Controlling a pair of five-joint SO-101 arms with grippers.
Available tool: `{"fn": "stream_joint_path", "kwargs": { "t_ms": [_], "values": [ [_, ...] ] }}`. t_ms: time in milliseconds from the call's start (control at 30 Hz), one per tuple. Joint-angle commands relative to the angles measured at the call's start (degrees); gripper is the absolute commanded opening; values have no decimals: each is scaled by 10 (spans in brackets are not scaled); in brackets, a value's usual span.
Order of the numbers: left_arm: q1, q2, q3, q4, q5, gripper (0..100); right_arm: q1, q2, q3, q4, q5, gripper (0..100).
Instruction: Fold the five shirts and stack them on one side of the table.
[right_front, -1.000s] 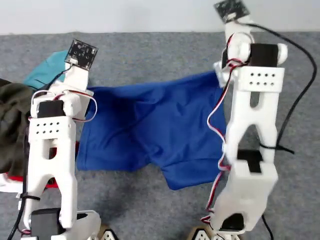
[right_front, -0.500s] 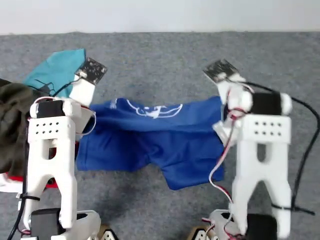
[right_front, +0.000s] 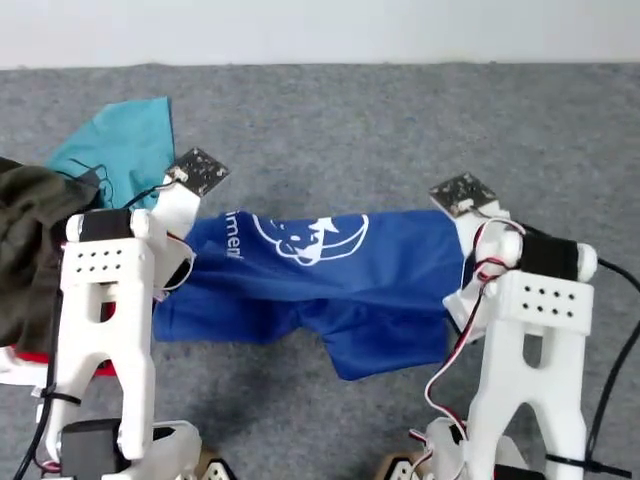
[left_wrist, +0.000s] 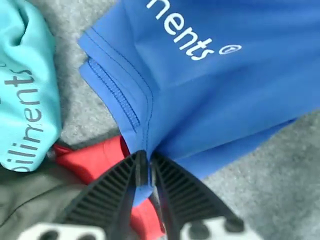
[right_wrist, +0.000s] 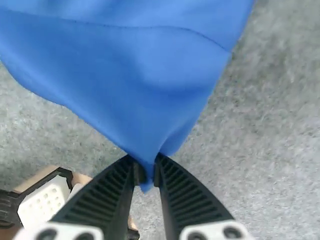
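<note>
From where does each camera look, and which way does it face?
High view: above the table, facing down on the blue shirt; left arm and right arm show.
Left wrist view: on the left wrist, facing the left gripper, shut on the shirt's hem.
Right wrist view: on the right wrist, facing the right gripper, shut on its other end.
Shared: all three show the blue shirt.

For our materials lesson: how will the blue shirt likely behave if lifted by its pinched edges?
Probably floppy: the blue shirt creases and drapes between the left gripper and right gripper. Likely light, since two small pinches of cloth hold it. Its middle would probably sag, judging by its loose folds.
</note>
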Motion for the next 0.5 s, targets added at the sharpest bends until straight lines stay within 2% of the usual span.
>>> {"fn": "stream_joint_path", "kwargs": {
  "t_ms": [0,333,467],
  "values": [
    [-5,-23,-7,18,-11,13,-19,-22,15,-4,6,8],
    [-5,-24,-7,46,-36,17,-49,-66,28,8,6,9],
    [-6,-24,-6,47,-36,89,-45,-69,28,28,6,9]
  ]
}}
